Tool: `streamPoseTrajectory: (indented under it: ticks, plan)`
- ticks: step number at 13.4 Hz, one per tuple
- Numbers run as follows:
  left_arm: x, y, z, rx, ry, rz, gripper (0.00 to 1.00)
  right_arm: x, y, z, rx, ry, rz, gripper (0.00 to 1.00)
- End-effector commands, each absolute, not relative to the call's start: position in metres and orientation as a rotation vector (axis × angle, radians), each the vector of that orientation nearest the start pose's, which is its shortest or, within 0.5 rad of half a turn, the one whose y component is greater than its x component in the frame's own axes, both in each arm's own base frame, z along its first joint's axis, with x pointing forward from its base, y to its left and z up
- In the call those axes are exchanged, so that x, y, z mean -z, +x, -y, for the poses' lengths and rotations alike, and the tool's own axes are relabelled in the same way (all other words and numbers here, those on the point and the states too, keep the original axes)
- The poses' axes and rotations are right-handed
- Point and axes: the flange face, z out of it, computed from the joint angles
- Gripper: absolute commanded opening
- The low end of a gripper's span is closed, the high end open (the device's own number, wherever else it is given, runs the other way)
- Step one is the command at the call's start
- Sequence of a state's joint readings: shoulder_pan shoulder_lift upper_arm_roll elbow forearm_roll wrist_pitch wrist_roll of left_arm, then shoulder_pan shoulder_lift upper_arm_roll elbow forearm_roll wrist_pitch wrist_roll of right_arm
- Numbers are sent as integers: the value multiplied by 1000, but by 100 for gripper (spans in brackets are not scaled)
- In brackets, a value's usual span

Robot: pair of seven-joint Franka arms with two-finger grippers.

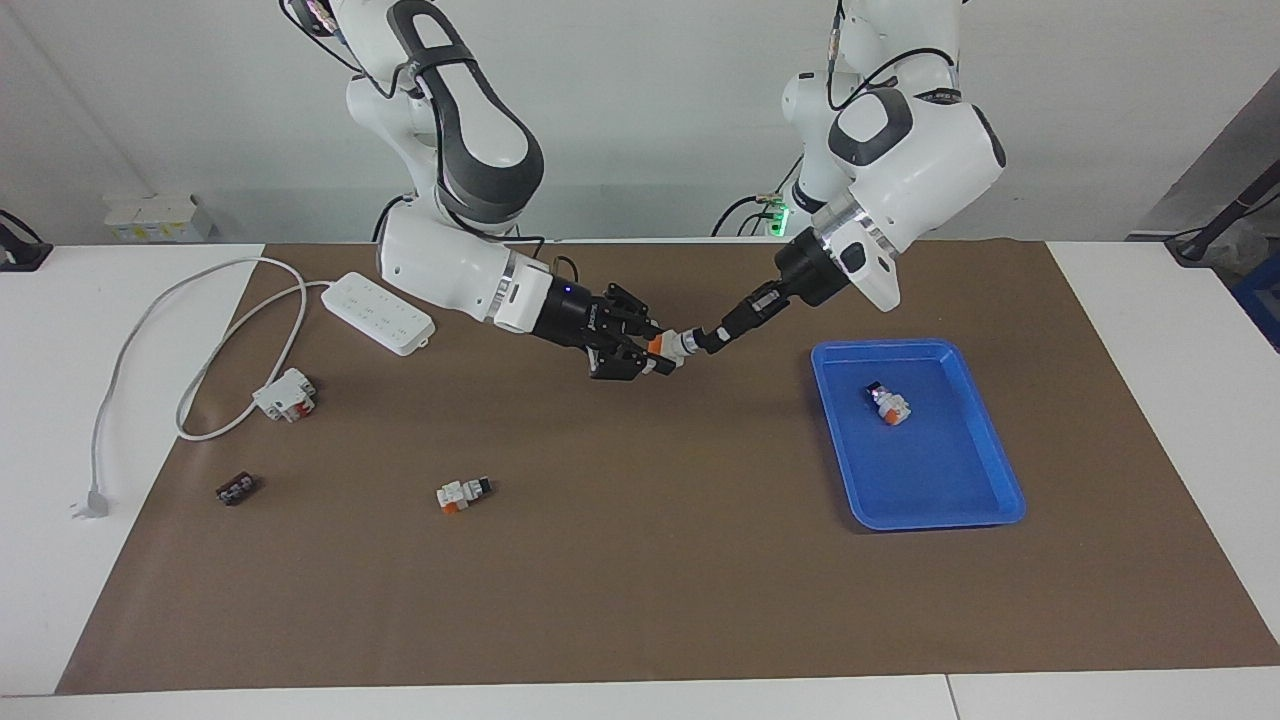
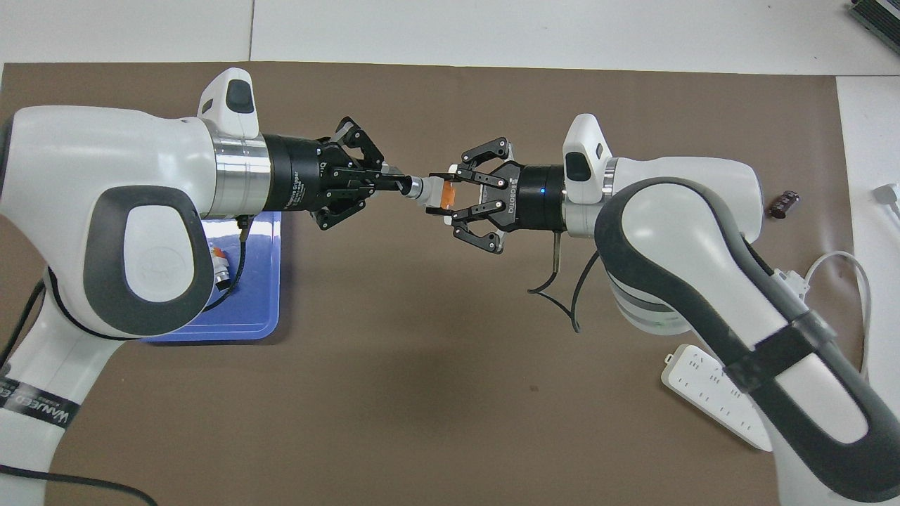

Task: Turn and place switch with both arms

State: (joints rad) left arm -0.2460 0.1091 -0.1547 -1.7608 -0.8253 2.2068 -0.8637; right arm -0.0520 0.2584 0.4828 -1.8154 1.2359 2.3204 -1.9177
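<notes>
**Switch held in mid-air between both grippers**

In the facing view we see the right gripper [image 1: 655, 357] clamped on the orange end of the switch [image 1: 672, 347], raised over the mat [image 1: 640, 560]. The left gripper [image 1: 712, 338] pinches its black knob; the contact is hard to make out. In the overhead view, the left arm [image 2: 105, 232] hides most of the tray [image 2: 264, 309].
</notes>
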Motion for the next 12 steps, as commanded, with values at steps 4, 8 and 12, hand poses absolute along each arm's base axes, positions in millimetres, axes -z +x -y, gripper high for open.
streamPoseTrajectory:
  ticks: [4,8,12]
  plan:
    - [-544,565,283,444,1937,-1384,0,-456,586,-269,1140,-1614,1533,0]
    - [-545,567,281,509,1778,-1678,0,-452,584,-269,1130,-1616,1533,0]
    - [-547,569,282,529,1614,-1883,0,-453,583,-268,1130,-1617,1534,0]
